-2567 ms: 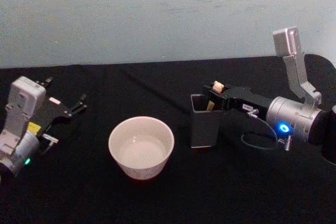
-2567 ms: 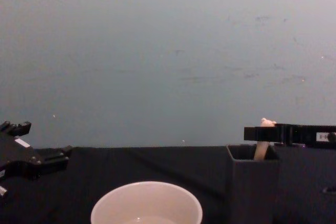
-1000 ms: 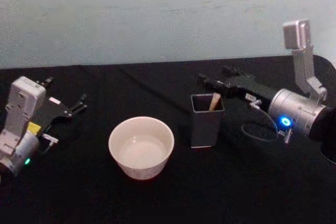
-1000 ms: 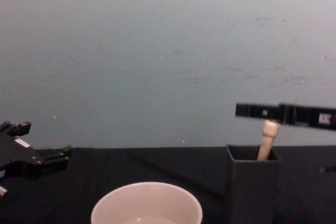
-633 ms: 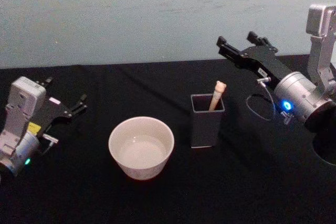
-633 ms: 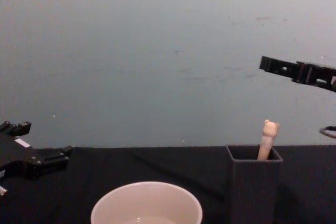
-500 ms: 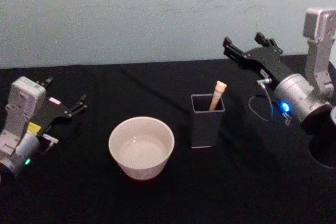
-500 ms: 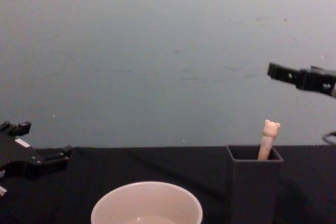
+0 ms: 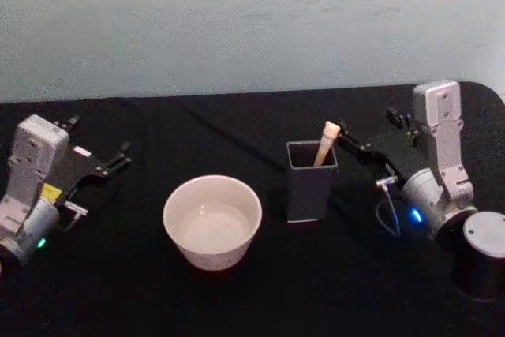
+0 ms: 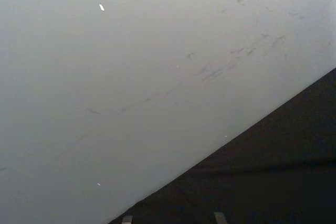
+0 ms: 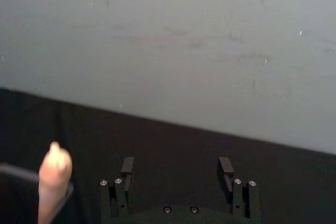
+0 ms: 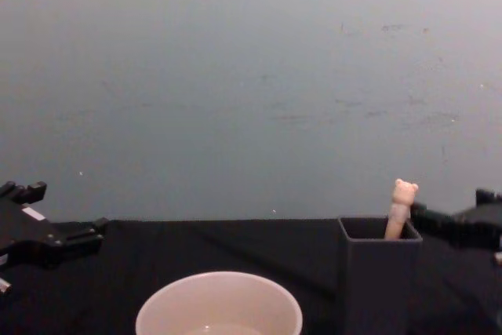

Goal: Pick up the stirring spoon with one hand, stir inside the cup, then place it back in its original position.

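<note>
The stirring spoon (image 9: 326, 142) stands in the dark grey square holder (image 9: 310, 187), its beige handle and bear head (image 12: 405, 191) sticking out above the rim. The cream-white cup (image 9: 212, 221) sits left of the holder on the black table, and nothing stands in it. My right gripper (image 9: 369, 129) hangs open just right of the holder, apart from the spoon. In the right wrist view its fingers (image 11: 127, 166) are spread, with the spoon handle (image 11: 54, 178) off to one side. My left gripper (image 9: 99, 140) rests open at the far left.
Black cloth (image 9: 237, 297) covers the table, which ends at a pale wall (image 9: 237, 29) behind. A dark cylinder (image 9: 480, 262) stands at the right front beside the right arm. The left gripper (image 12: 56, 221) lies low at the chest view's left edge.
The right gripper let go of the spoon handle, rose away to the upper right, then came down low beside the holder. The spoon stays in the holder. The left arm is still.
</note>
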Available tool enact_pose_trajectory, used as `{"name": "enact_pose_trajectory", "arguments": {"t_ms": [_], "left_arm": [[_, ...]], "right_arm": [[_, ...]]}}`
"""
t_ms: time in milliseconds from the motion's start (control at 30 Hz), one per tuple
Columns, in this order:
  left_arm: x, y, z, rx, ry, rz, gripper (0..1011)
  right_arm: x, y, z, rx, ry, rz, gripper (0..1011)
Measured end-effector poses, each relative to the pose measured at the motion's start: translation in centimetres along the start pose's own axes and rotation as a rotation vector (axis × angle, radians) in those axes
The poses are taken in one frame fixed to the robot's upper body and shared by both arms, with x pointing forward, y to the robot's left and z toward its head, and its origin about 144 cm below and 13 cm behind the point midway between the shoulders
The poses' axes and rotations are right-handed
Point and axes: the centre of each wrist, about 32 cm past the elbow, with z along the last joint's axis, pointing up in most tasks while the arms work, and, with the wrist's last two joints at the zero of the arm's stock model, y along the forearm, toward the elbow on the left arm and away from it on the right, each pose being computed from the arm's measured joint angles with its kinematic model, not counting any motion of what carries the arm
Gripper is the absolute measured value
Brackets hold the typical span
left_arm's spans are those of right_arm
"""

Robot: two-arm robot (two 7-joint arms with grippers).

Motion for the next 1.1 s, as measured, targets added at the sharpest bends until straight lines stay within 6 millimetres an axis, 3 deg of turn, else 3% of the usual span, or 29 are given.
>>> {"name": "enact_pose_trajectory", "arguments": {"t_ms": [233,1100], "left_arm": [[0.0,0.0,0.0,0.0,0.0,0.0,1001],[0.0,0.0,0.0,0.0,0.0,0.0,1001]], "right_arm": [[-0.26,-0.19,-0.89,-0.034,-0.014,0.007,1002],[-0.2,-0.16,-0.82,-0.035,-0.014,0.009,1002]]}}
